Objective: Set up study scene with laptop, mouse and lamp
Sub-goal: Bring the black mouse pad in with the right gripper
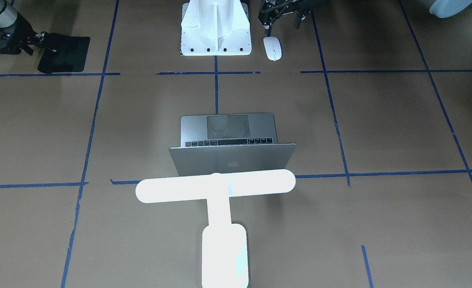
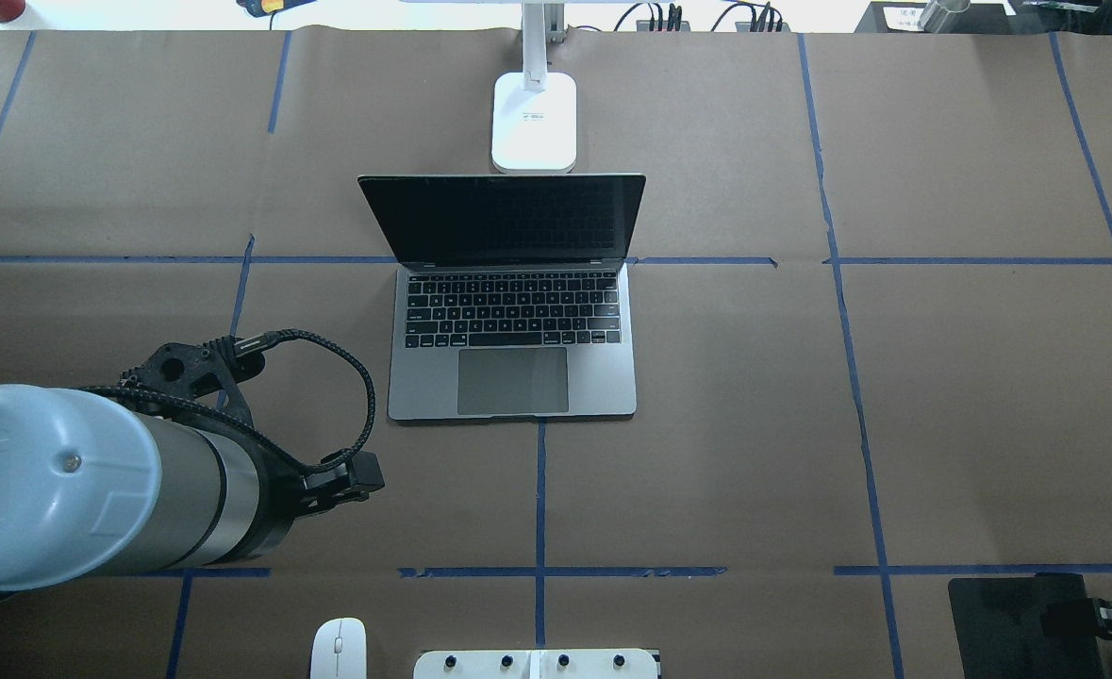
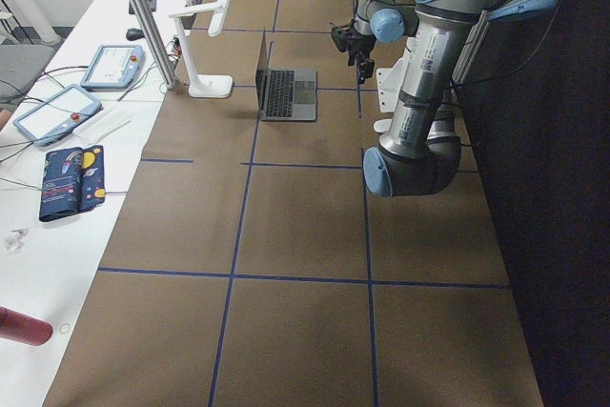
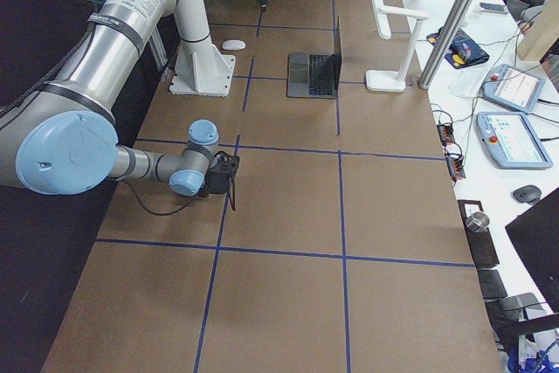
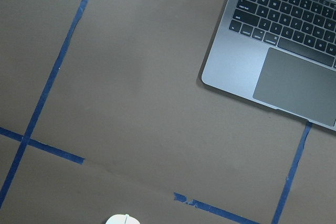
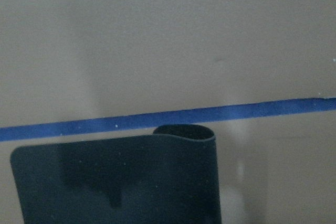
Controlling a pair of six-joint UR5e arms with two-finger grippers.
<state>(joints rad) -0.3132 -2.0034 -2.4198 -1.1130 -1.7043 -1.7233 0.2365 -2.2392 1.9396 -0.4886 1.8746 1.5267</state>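
The silver-grey laptop [image 2: 513,377] stands open at the table's middle, and its lid with the logo [image 1: 231,160] faces the front camera. The white lamp [image 1: 215,188] stands behind it, base [image 2: 534,123] on the table and bar head over the lid. The white mouse [image 1: 272,48] lies by the pedestal, also seen in the overhead view [image 2: 339,649] and at the bottom edge of the left wrist view [image 5: 122,220]. My left gripper [image 1: 282,25] hovers open high above the table near the mouse. My right gripper [image 1: 45,42] is open at the edge of the black mouse pad [image 1: 65,52].
The white ribbed pedestal [image 1: 215,36] with bolt holes stands at the robot's side, between the arms. The mouse pad's corner curls up in the right wrist view [image 6: 184,132]. Blue tape lines cross the brown table cover [image 2: 754,424]. Tablets and cables lie beyond the table's far edge.
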